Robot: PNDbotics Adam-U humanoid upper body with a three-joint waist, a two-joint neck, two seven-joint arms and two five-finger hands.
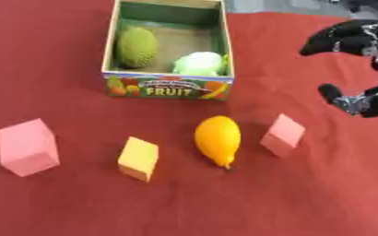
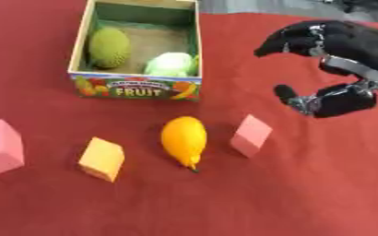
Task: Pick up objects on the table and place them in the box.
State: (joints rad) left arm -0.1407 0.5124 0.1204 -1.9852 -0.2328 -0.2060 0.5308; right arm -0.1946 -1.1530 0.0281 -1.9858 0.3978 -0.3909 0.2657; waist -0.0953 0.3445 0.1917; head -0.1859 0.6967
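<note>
A cardboard box (image 1: 169, 87) marked FRUIT stands at the back of the red cloth. Inside it lie a bumpy green fruit (image 1: 137, 46) and a pale green round thing (image 1: 198, 63). In front of the box, in a row, lie a large pink block (image 1: 27, 146), an orange block (image 1: 139, 158), a yellow-orange lemon (image 1: 217, 139) and a small pink block (image 1: 282, 134). My right hand (image 2: 337, 69) hovers open at the right, above and to the right of the small pink block, fingers and thumb spread with nothing between them. My left hand shows in neither view.
The red cloth (image 1: 305, 198) covers the whole table. A grey strip of floor (image 2: 256, 7) shows beyond its far edge.
</note>
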